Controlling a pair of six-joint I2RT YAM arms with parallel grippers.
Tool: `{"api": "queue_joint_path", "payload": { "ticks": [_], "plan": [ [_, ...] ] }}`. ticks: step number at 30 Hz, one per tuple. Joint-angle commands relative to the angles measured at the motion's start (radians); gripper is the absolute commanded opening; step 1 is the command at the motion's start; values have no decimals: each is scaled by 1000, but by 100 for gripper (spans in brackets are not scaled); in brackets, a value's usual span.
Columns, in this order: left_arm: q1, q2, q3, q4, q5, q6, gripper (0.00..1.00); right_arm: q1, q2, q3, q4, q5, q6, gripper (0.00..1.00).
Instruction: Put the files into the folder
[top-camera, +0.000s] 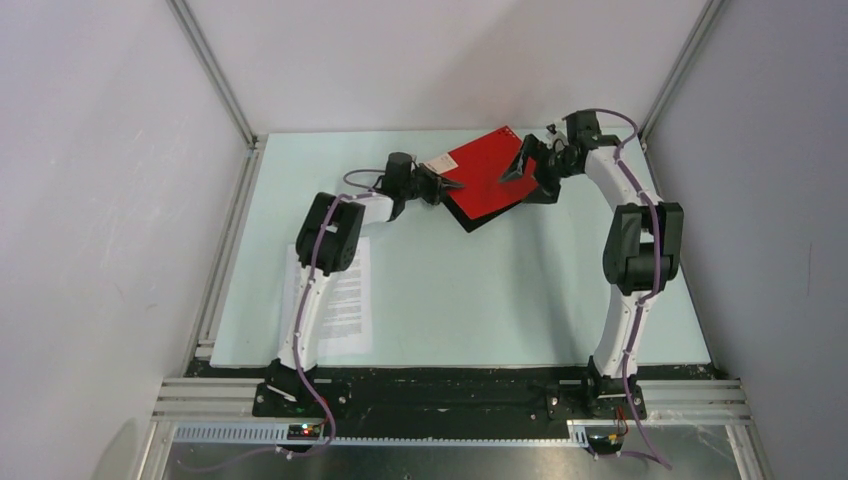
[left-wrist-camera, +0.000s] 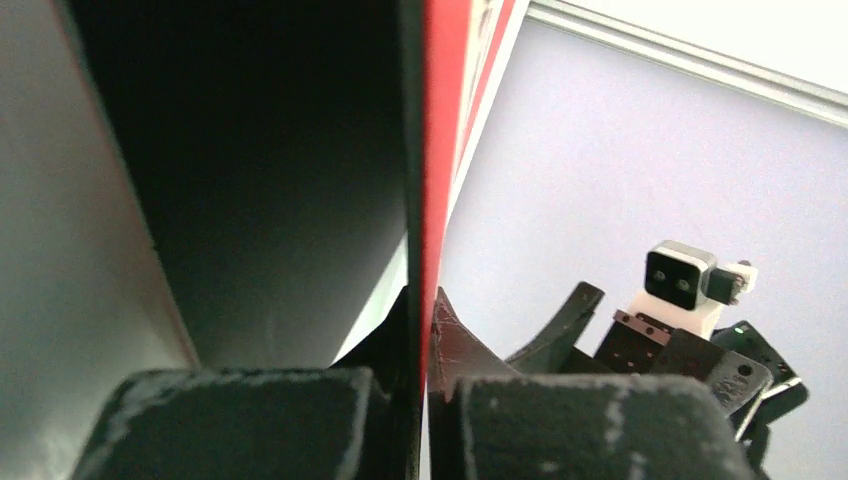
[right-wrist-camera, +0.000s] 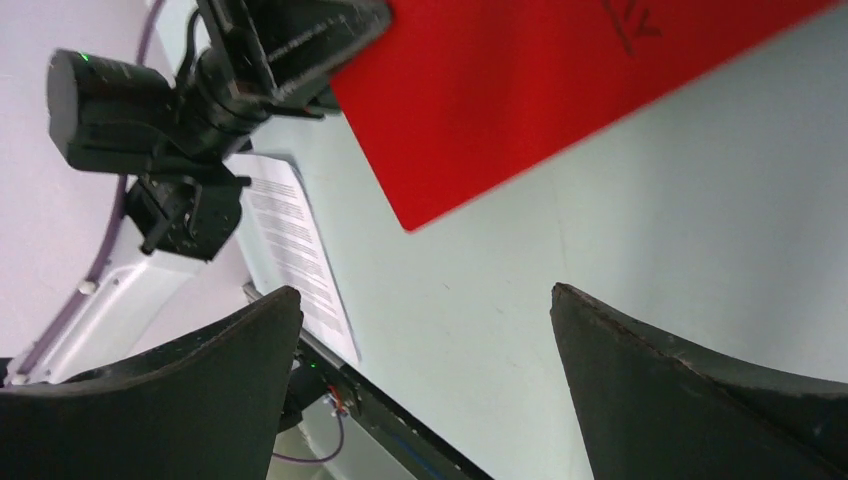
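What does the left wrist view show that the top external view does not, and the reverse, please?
Only the left wrist view shows the left pincer shut on the folder's edge close up, with a dark face beside the red cover. Only the top external view shows the files lying on the table near its left edge, partly under the left arm, and the folder's whole red cover. Both show the red folder and the right pincer, open at its opposite edge.
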Motion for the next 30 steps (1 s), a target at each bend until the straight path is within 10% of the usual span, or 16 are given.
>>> {"api": "queue_joint_path", "payload": {
  "ticks": [1,25,30],
  "plan": [
    [-32,-122,-80,-64,18,-157,0,13,36,21,101,-66,97,99],
    [-56,-240,-197,-152,52,-295,0,39,119,177,-37,215,199,87],
    [-58,-252,-196,-223,76,-296,4,5,159,174,46,79,277,85]
  ]
}}
